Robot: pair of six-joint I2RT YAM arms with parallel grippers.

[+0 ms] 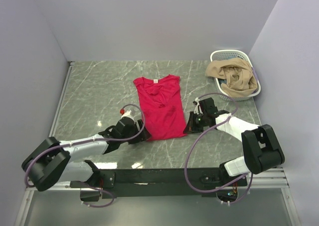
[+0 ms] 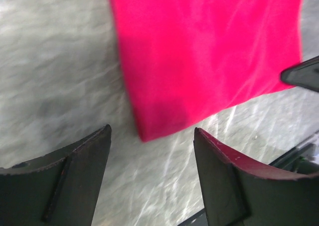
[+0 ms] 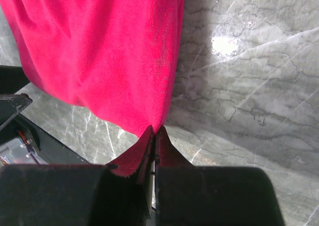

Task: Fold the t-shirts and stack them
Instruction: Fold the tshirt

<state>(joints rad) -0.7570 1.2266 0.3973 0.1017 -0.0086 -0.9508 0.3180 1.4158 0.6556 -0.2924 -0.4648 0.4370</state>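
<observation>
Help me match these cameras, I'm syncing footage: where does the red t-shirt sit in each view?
Top external: the red t-shirt lies flat mid-picture.
Left wrist: the shirt fills the upper middle and right.
Right wrist: upper left, hem corner pinched in the shut right hand.
Shared landmark: the grey marble table under the hem.

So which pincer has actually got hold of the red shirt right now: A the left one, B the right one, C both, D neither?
B: the right pincer is shut on a lower corner of the red t-shirt, while the left pincer is open, with the shirt's other corner lying ungripped before its gap.
</observation>
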